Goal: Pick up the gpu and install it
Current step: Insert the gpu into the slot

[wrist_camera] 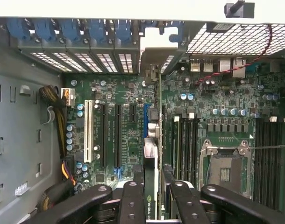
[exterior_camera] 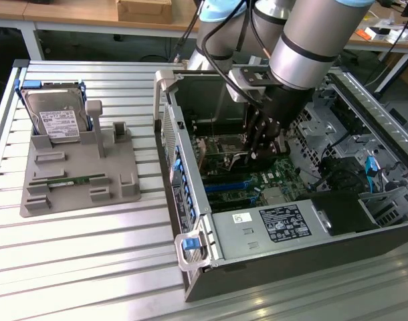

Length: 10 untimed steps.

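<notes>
The robot's black, multi-link gripper [exterior_camera: 265,139] is deep inside the open grey metal computer case [exterior_camera: 190,221], which lies on its side on the ribbed aluminium table [exterior_camera: 77,267]. In the wrist view the gripper [wrist_camera: 152,196] is pinching the gpu [wrist_camera: 152,177], a thin flat dark card seen edge-on, with its silver metal end bracket [wrist_camera: 154,51] running up to the row of blue slot clips at the case's rear wall. The fingers [wrist_camera: 132,200] are pressed against the card's two faces, so it is gripped, not released.

The card stands upright over the green motherboard [wrist_camera: 128,135], lined up with the blue expansion slot [wrist_camera: 146,119], beside the black slots and the white one. I cannot tell whether its edge connector is already seated or only resting on the slot.

At the exterior view's left, the grey plastic parts holder [exterior_camera: 77,180] carries the silver boxy hard drive with a white label [exterior_camera: 55,119] and a slim green memory stick [exterior_camera: 70,180]; its other cradles are bare.

As I judge it, the pick-up is done and the card has been carried into the case. What remains is full seating and letting go.
</notes>
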### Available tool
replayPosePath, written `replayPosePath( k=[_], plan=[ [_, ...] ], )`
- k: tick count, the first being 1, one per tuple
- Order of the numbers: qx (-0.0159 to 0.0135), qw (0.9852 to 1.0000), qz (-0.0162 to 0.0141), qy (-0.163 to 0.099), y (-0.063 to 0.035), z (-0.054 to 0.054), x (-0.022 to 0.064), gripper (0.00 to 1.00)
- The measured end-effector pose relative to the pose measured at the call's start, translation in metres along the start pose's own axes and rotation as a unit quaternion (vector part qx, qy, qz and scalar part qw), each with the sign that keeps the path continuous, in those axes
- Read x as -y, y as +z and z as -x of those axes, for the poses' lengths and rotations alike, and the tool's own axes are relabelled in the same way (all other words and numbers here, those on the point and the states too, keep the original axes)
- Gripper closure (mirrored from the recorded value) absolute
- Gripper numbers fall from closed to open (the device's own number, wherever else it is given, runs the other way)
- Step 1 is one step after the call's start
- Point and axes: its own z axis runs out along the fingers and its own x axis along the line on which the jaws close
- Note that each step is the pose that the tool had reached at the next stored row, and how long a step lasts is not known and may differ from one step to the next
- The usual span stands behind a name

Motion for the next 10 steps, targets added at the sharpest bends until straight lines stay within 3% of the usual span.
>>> replayPosePath(
  k=[10],
  plan=[
    [0.0000,1.0000,0.0000,0.000,0.0086,-0.0014,-0.0022,0.74]
  ],
)
